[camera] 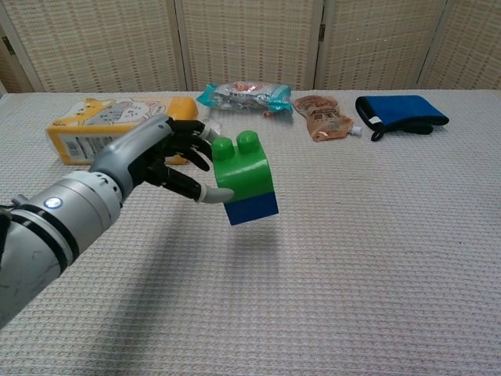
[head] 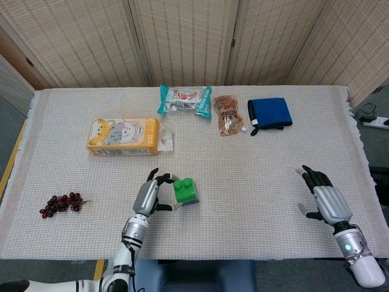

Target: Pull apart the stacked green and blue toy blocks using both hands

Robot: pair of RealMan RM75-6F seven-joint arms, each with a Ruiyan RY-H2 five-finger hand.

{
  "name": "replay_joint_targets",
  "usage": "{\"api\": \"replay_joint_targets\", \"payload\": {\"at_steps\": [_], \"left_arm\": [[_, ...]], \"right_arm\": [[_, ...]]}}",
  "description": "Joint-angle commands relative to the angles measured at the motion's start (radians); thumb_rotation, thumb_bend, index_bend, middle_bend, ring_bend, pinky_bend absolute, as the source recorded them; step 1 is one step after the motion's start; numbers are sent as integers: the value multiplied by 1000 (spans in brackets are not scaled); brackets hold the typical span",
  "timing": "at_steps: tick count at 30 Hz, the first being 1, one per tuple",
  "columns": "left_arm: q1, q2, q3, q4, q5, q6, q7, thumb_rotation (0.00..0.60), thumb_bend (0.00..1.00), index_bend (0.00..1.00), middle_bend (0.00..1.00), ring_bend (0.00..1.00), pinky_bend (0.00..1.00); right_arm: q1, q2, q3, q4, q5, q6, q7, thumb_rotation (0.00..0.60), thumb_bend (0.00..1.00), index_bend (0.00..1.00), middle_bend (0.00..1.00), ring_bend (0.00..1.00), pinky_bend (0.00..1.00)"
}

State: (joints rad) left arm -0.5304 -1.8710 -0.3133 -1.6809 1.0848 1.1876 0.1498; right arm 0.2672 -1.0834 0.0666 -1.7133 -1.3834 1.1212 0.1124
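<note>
The green block (camera: 244, 170) sits stacked on the blue block (camera: 251, 209), and the pair hangs tilted above the table. My left hand (camera: 153, 162) grips the stack from its left side, thumb and fingers wrapped on the green part. In the head view the stack (head: 185, 190) shows right of my left hand (head: 149, 196) near the table's front middle. My right hand (head: 322, 199) is at the front right, fingers spread, holding nothing, well apart from the blocks. The chest view does not show it.
An orange cat-print box (head: 123, 136) lies behind the left hand. A teal snack packet (head: 185, 100), a brown pouch (head: 227, 115) and a blue cloth (head: 270, 113) line the back. Dark grapes (head: 61, 203) lie at the front left.
</note>
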Motion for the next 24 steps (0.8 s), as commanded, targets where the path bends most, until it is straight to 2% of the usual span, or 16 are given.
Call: {"api": "replay_joint_targets", "payload": {"at_steps": [1, 4, 8, 14, 18, 24], "left_arm": [[26, 71, -4, -88, -27, -20, -38, 600, 380, 641, 892, 369, 7], [24, 83, -12, -105, -24, -15, -48, 600, 380, 641, 892, 369, 8], [21, 87, -23, -116, -19, -2, -65, 600, 380, 641, 892, 369, 7], [17, 89, -34, -107, -25, 10, -81, 600, 380, 642, 893, 369, 7], [15, 97, -34, -111, -22, 10, -92, 600, 381, 642, 893, 369, 7], [15, 110, -28, -114, -19, 15, -100, 600, 383, 642, 893, 369, 7]], "right_arm": [[92, -99, -3, 140, -118, -118, 358, 600, 414, 0, 0, 0, 0], [142, -167, -17, 219, -183, -154, 544, 600, 414, 0, 0, 0, 0], [213, -255, -18, 288, -203, -215, 810, 600, 414, 0, 0, 0, 0], [281, -389, 2, 363, -175, -261, 1069, 600, 414, 0, 0, 0, 0], [326, -443, 8, 390, -184, -282, 1146, 600, 414, 0, 0, 0, 0], [374, -487, 32, 377, -164, -295, 1183, 600, 414, 0, 0, 0, 0]]}}
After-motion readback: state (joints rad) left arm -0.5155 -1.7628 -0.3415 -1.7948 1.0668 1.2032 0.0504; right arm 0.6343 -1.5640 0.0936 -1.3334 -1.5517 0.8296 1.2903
